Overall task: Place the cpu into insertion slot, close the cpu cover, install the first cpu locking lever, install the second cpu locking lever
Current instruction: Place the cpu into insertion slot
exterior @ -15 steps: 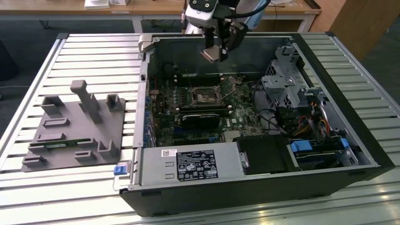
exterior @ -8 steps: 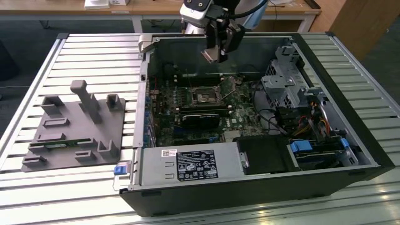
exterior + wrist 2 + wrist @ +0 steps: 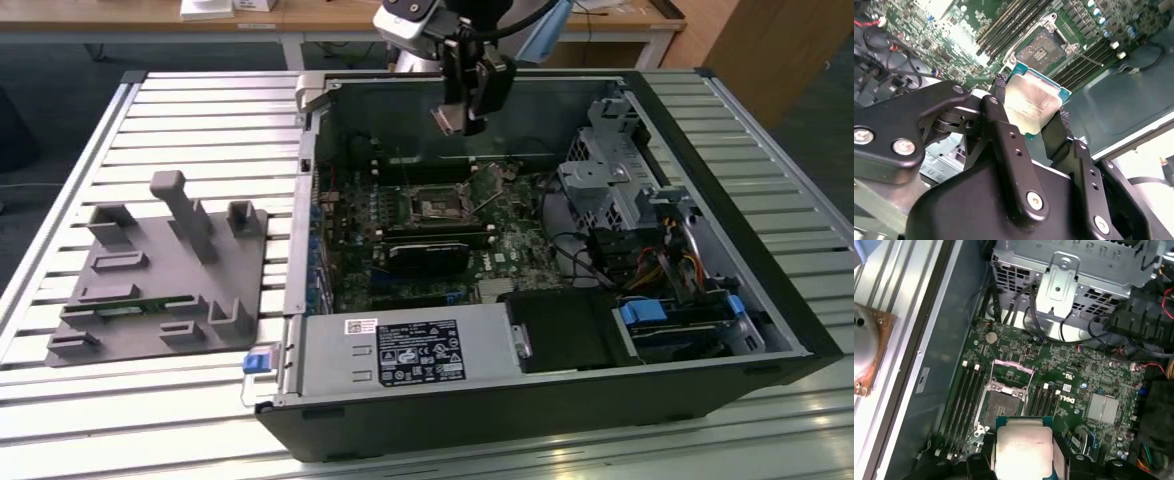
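My gripper (image 3: pixel 461 112) hangs above the open computer case, over the far part of the motherboard, shut on the cpu (image 3: pixel 446 120). In the second wrist view the cpu (image 3: pixel 1031 106) is a square silvery-tan chip with a green edge, clamped between two black fingers (image 3: pixel 999 92). The insertion slot (image 3: pixel 1041 50) lies below and ahead of it, uncovered, showing its dark contact field. In the first wrist view the cpu (image 3: pixel 1023 447) sits just short of the insertion slot (image 3: pixel 999 407). The cpu cover (image 3: pixel 1012 373) stands swung up at the slot's right edge in the exterior view.
Memory slots (image 3: pixel 966 395) flank the socket on both sides. A black graphics card (image 3: pixel 427 250) lies nearer the front, a metal drive cage (image 3: pixel 614 170) and cables stand at the exterior view's right. A grey fixture (image 3: pixel 154 270) rests on the slatted table left of the case.
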